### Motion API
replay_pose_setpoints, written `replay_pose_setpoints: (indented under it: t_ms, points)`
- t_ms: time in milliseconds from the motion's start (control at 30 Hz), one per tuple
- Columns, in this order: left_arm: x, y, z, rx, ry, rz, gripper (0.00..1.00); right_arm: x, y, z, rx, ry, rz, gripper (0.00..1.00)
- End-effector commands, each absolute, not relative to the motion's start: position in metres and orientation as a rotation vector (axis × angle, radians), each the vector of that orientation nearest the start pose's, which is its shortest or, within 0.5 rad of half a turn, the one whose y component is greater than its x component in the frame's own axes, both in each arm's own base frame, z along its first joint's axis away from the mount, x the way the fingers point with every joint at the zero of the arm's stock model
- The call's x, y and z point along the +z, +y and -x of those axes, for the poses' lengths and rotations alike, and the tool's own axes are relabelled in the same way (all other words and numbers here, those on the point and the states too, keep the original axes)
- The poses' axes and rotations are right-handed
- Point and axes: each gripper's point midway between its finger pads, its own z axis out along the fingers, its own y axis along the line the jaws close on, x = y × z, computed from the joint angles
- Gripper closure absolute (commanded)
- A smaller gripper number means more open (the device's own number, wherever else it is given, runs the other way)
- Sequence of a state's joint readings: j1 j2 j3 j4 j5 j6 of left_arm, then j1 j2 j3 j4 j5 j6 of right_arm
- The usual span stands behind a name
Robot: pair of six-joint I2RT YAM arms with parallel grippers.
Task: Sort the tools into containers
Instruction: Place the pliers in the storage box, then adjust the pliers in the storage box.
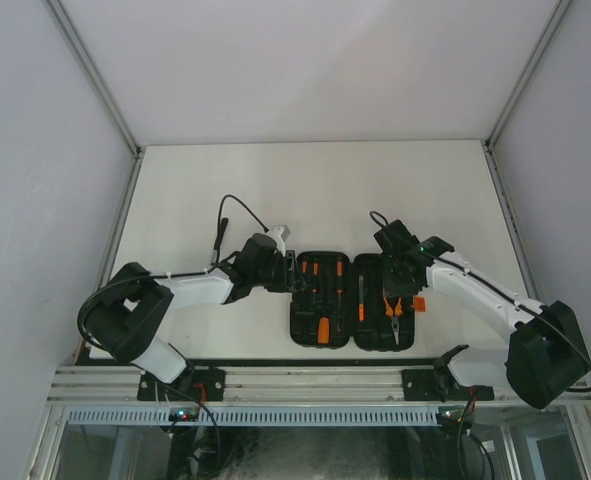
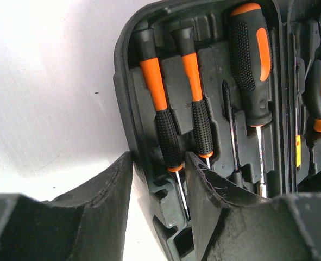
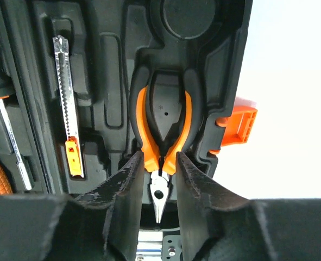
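- The black case [image 1: 352,342] lay open and flat by the middle of the tabletop's [image 1: 305,190] near edge, with the arms reaching in from either side.
- The right tool [image 3: 160,163] stood over the case's right half. Its pads touched both sides of the needle-nose pliers [image 3: 159,190] just at the joint, and it looked to be pinching them.
- The pliers sat in their moulded slot with the nose pointing to the near edge, so I judged this step to be seating them.
- To do it well, I would press straight down until the handles sat flush, then spread the pads without dragging the pliers up again.
- The left tool [image 2: 159,157] straddled the case's left wall and the shaft of a thin screwdriver [image 2: 155,87]. It was partly spread, and I could not tell whether it clamped anything.
- It seemed well placed to steady the case, which could otherwise skid on so smooth a surface.
- A thick screwdriver [image 2: 250,49] and a toothed blade [image 3: 65,81] lay in their own slots, and the orange latch [image 3: 239,125] jutted from the case's right edge.
- The tabletop was plain, matte white and slightly glossy under the light.
- Pale wall panels [image 1: 35,150] closed it in on three sides, and a metal rail [image 1: 305,385] ran along the near edge.
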State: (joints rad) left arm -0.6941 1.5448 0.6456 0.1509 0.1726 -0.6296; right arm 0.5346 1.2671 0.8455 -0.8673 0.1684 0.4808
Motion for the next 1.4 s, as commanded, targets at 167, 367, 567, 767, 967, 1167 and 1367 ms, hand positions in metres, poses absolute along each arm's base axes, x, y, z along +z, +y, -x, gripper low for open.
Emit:
replay_pose_setpoints:
  t_ms: [167, 367, 567, 767, 967, 1167, 1367]
  points:
    - [0.058, -0.293, -0.257, -0.926, 2.382, -0.184, 0.54, 0.071, 0.105, -0.187, -0.066, 2.852, -0.01, 0.76]
    - [0.059, -0.292, -0.257, -0.924, 2.382, -0.183, 0.54, 0.054, 0.104, -0.179, -0.099, 2.911, -0.021, 0.79]
    - [0.061, -0.292, -0.256, -0.929, 2.377, -0.182, 0.55, 0.039, 0.108, -0.169, -0.133, 2.986, 0.006, 0.8]
    - [0.062, -0.292, -0.256, -0.934, 2.372, -0.184, 0.55, 0.023, 0.113, -0.156, -0.133, 3.047, 0.01, 0.8]
    - [0.061, -0.295, -0.255, -0.951, 2.379, -0.187, 0.56, 0.007, 0.113, -0.144, -0.13, 3.098, -0.02, 0.82]
    - [0.061, -0.295, -0.255, -0.953, 2.378, -0.189, 0.56, -0.006, 0.111, -0.139, -0.148, 3.126, -0.028, 0.84]
    - [0.062, -0.291, -0.257, -0.923, 2.373, -0.18, 0.59, 0.029, 0.124, -0.171, -0.022, 2.93, -0.033, 0.81]
